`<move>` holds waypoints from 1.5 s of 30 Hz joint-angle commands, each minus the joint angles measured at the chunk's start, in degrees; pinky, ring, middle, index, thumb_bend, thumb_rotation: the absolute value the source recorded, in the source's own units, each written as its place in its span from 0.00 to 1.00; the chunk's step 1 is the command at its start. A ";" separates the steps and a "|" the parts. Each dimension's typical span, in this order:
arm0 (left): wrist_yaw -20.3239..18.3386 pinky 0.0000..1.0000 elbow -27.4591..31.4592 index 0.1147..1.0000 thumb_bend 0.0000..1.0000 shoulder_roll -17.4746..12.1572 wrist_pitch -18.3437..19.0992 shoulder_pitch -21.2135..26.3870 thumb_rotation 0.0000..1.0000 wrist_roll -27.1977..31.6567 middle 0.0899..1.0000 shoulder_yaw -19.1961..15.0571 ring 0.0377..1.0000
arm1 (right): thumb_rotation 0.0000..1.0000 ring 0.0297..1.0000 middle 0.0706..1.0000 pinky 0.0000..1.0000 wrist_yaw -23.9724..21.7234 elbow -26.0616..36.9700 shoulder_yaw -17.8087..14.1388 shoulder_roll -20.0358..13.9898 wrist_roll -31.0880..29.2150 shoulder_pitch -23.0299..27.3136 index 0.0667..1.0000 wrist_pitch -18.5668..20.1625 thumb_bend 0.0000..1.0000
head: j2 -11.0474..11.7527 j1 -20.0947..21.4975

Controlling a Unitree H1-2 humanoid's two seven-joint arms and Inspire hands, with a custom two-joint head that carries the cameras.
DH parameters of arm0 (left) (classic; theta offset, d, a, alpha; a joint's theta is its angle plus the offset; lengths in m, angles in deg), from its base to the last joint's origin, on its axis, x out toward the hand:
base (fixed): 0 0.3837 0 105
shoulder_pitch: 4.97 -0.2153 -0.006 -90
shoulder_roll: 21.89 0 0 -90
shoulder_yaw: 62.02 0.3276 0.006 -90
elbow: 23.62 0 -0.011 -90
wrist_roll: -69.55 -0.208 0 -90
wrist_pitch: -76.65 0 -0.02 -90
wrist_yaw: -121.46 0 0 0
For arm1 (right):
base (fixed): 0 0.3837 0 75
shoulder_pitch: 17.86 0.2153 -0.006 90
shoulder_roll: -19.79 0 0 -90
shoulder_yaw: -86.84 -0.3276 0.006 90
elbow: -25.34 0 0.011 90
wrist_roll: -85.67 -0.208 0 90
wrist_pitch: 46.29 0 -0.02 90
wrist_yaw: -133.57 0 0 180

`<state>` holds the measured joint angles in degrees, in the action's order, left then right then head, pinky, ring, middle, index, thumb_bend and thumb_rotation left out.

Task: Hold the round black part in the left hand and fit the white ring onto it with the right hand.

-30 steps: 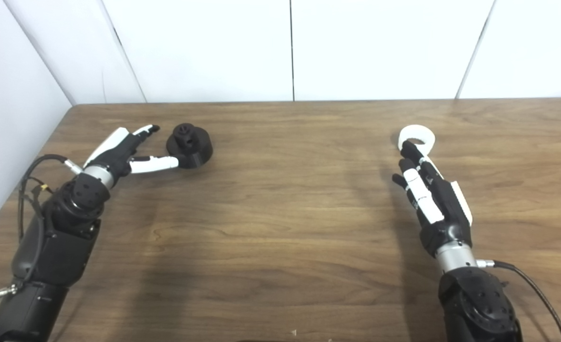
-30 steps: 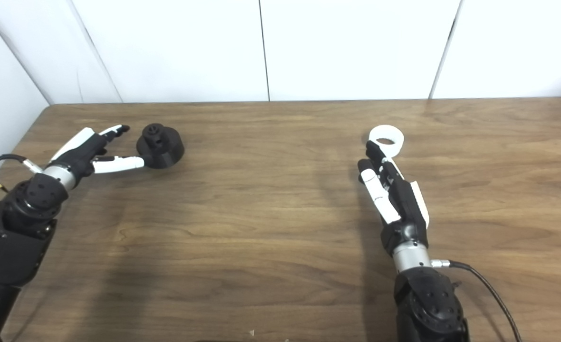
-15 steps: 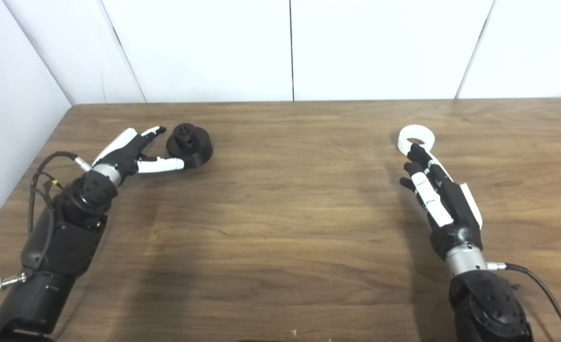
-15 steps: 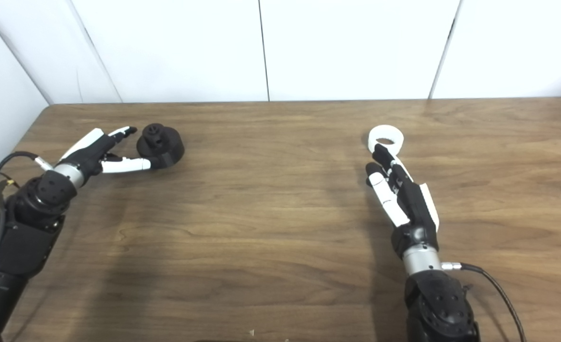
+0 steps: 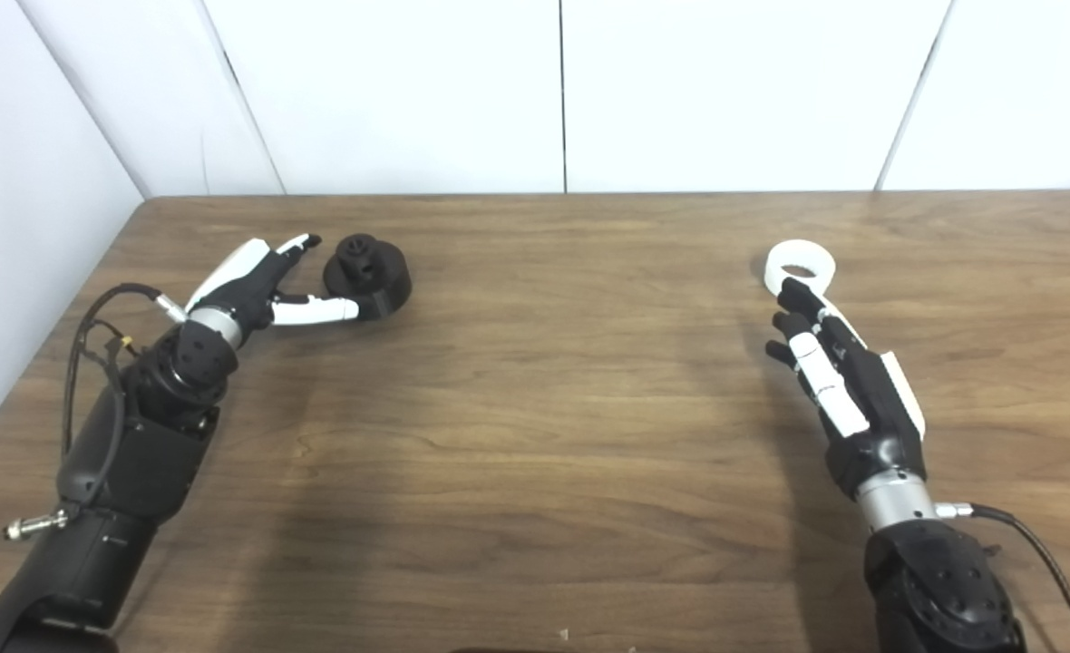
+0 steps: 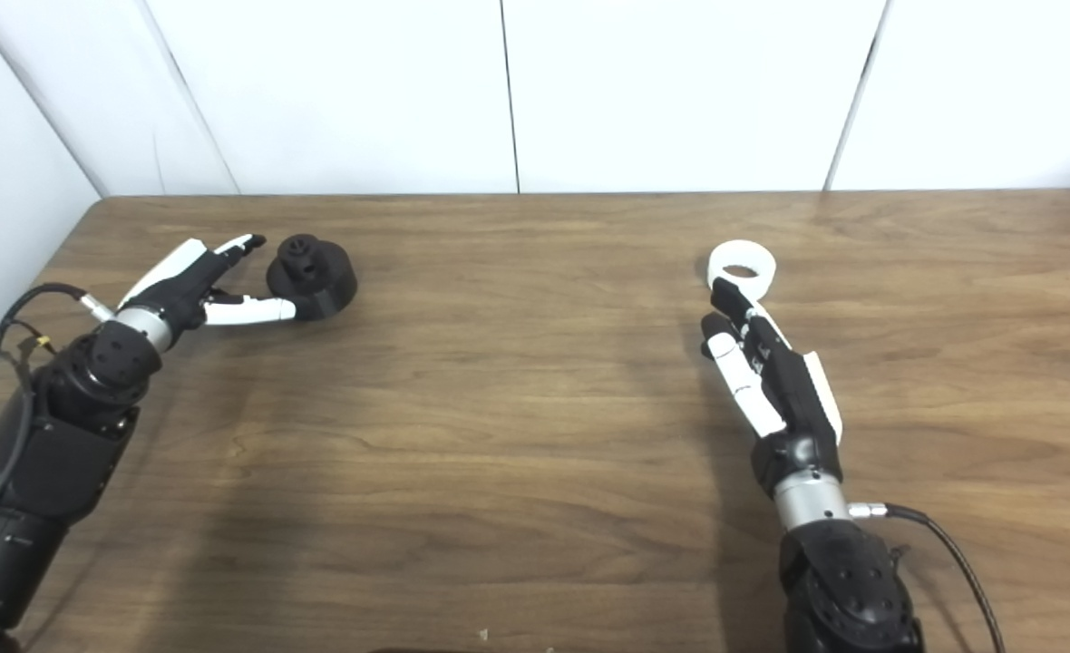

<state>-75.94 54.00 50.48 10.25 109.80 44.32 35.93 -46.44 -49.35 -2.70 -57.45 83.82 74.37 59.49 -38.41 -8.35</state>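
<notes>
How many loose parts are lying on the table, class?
2: the round black part at far left beside the left hand, and the white ring at right, just beyond the right hand.

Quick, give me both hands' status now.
Left hand: open, fingers spread beside the round black part, not gripping it.
Right hand: open, fingers stretched toward the white ring, holding nothing.

We see our left hand (image 6: 195,290) spread beside the black part (image 6: 312,275) — thumb at its base, nothing gripped. Our right hand (image 6: 766,367) is held open above the table (image 6: 517,381), fingertips just short of the ring (image 6: 742,264).
</notes>
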 commanded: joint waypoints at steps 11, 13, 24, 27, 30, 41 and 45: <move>2.05 0.88 -3.90 0.97 1.00 0.38 -1.62 4.56 0.51 -0.44 0.97 1.01 1.00 | 0.66 0.91 0.90 0.87 -0.52 2.07 0.04 -0.14 0.14 1.50 0.87 -3.15 0.54 | 0.36 0.25; 2.27 0.88 -4.83 0.97 1.00 0.66 -2.21 4.95 0.51 -0.55 0.97 1.26 1.00 | 0.66 0.91 0.90 0.87 -0.50 1.99 0.04 -0.19 0.23 1.51 0.87 -3.30 0.54 | 0.48 0.40; 1.32 0.89 -10.20 0.96 1.00 2.18 -4.82 8.13 0.51 0.14 0.95 3.08 0.99 | 0.68 0.91 0.89 0.87 -0.21 2.55 -0.20 -0.57 1.21 1.41 0.87 -3.41 0.53 | 0.62 1.27; 0.64 0.90 -10.56 0.96 1.00 2.36 -4.89 8.59 0.50 0.24 0.96 3.65 0.99 | 0.67 0.91 0.89 0.88 -0.18 2.75 -0.23 -0.63 1.31 1.42 0.87 -3.27 0.53 | 0.58 1.11; -0.23 0.90 -10.42 0.95 1.00 2.17 -5.04 8.83 0.50 -0.11 0.97 4.70 1.00 | 0.67 0.91 0.89 0.87 -0.17 2.83 -0.24 -0.60 1.27 1.43 0.87 -3.24 0.52 | 0.47 1.06; -4.25 0.92 -9.07 0.94 1.00 0.68 -5.43 8.76 0.52 0.20 0.99 7.60 1.00 | 0.69 0.91 0.89 0.87 0.03 2.43 -0.20 -0.54 1.67 1.49 0.87 -3.08 0.53 | 0.13 0.84; -5.12 0.93 -8.30 0.95 1.00 0.53 -4.60 8.45 0.49 0.12 1.00 7.77 1.00 | 0.68 0.90 0.88 0.86 -0.23 2.02 -0.25 -0.57 1.20 1.39 0.87 -3.64 0.52 | 0.11 0.68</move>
<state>-77.62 44.41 49.94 6.50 117.59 42.64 42.44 -46.26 -48.96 -2.88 -58.12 85.15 74.33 58.51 -38.23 -7.65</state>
